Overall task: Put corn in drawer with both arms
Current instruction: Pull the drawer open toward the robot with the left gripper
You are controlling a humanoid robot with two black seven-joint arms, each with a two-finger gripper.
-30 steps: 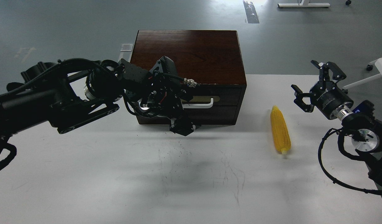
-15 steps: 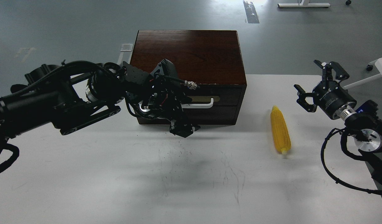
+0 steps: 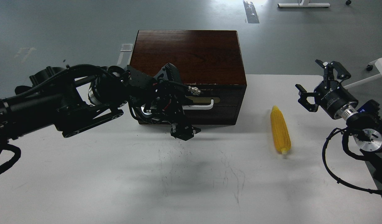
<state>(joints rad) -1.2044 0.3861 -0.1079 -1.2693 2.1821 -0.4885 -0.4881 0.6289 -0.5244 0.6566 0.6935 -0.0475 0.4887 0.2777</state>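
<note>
Now our left end effector point(image 3: 183, 132) hangs before the closed drawer point(image 3: 206, 104), grip unclear; our right end effector point(image 3: 321, 84) gapes open near the corn point(image 3: 280, 133) on the worktop point(image 3: 116, 180).

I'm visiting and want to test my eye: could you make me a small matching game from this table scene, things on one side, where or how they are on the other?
Things:
1. corn
2. drawer
3. left gripper
4. right gripper

States:
A. open, holding nothing
B. low before the wooden box
C. lying on the white table
D. closed

Pairs: 1-C, 2-D, 3-B, 4-A
</note>
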